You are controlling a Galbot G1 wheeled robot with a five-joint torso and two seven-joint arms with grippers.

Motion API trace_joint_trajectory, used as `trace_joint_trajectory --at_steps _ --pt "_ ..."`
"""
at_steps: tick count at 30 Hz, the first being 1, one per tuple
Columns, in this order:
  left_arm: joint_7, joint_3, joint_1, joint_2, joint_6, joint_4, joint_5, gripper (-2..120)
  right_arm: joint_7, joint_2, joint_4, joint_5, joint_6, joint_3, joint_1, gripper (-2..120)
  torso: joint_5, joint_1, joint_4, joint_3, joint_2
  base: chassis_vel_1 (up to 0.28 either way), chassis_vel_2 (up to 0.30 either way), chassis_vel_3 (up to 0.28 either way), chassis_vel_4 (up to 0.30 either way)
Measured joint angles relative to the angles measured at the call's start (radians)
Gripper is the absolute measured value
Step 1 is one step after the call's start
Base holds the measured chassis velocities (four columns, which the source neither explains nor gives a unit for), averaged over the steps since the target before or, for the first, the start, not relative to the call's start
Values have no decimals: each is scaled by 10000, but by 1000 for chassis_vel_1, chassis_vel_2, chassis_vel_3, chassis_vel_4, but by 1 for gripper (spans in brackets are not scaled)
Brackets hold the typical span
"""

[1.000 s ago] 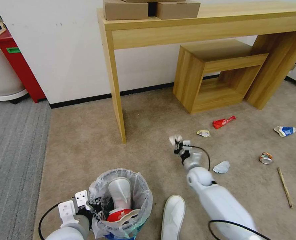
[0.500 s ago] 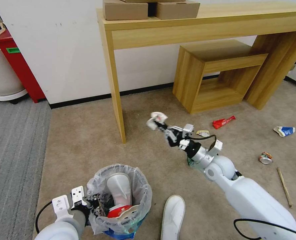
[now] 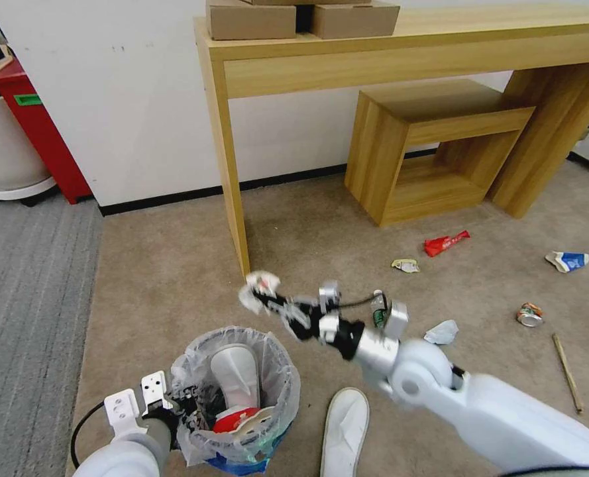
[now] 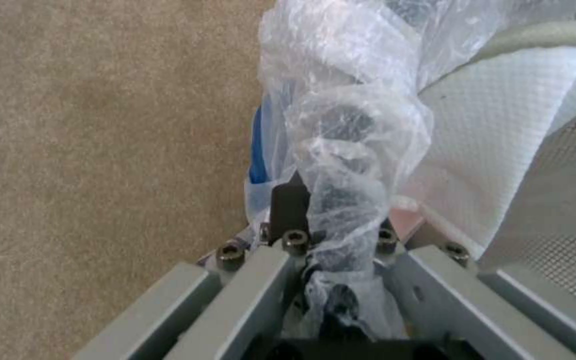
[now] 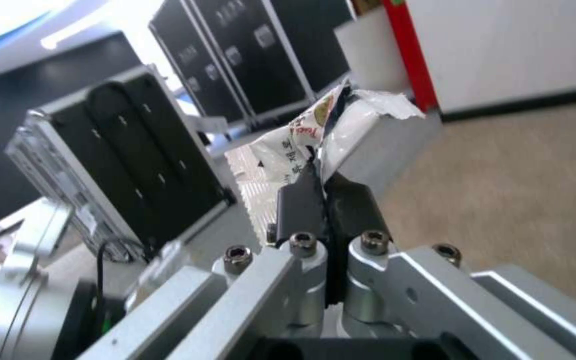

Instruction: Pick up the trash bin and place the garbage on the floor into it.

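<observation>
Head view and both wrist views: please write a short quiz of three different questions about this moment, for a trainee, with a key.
1. True or false: the left gripper is shut on the rim of the trash bin.
2. What does the right gripper hold? A) the crushed can B) a white wrapper with red print C) the wooden stick
3. Fill in: one white slipper stands inside the bin; the other slipper lies on the ____.

Key
1. True; the jaws pinch the bag-lined rim.
2. B; the wrapper is in the air beyond the bin.
3. floor.
</observation>
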Motion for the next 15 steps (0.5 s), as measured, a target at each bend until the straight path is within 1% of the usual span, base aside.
trace_joint_trajectory --at_steps 2,3,6,11,15 --pt "10 38 0 -33 6 26 75 0 244 -391 311 144 -182 81 -343 0 -3 0 1 0 0 0 0 0 0" --pt "10 38 0 -33 6 26 75 0 244 -391 311 144 -182 81 -343 0 -3 0 1 0 0 0 0 0 0" --pt "26 101 6 -98 18 31 204 0 557 -727 584 12 -296 106 -792 0 -1 0 2 0 0 0 0 0 0" --pt "31 155 89 -164 21 43 368 0 1127 -836 700 -148 -371 186 -1165 0 -2 -1 2 0 0 0 0 0 0" --pt "35 191 204 -228 27 35 501 0 1390 -815 687 -186 -506 117 -1213 0 -2 -1 3 0 -2 0 0 0 0"
